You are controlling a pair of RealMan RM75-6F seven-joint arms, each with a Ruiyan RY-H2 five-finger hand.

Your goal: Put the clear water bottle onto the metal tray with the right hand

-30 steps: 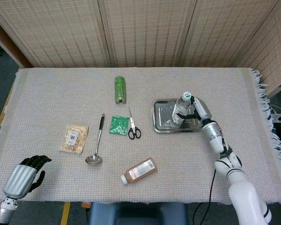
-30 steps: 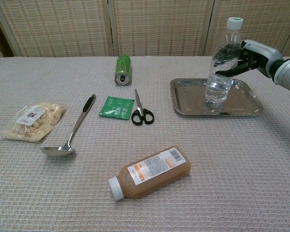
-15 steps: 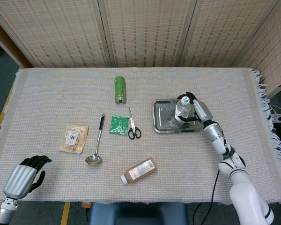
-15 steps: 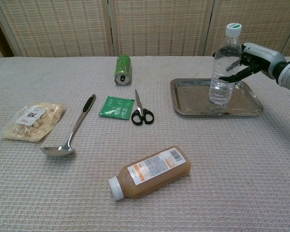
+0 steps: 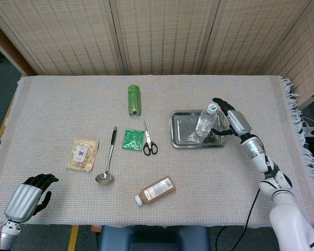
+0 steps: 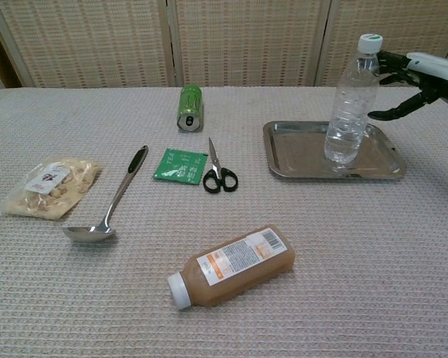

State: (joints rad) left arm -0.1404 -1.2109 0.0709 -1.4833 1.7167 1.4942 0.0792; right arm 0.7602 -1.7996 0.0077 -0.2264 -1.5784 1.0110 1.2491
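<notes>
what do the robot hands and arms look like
Both robot hands have ribbed silver-grey backs and black fingers: right, left. The right arm is glossy white with silver segments, black joint rings, a small green light and a black cable hanging beside it.

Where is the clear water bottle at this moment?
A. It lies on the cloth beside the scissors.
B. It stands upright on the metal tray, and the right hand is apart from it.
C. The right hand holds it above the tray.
B: the clear water bottle stands on the metal tray, with the right hand open and off to its side.
</notes>
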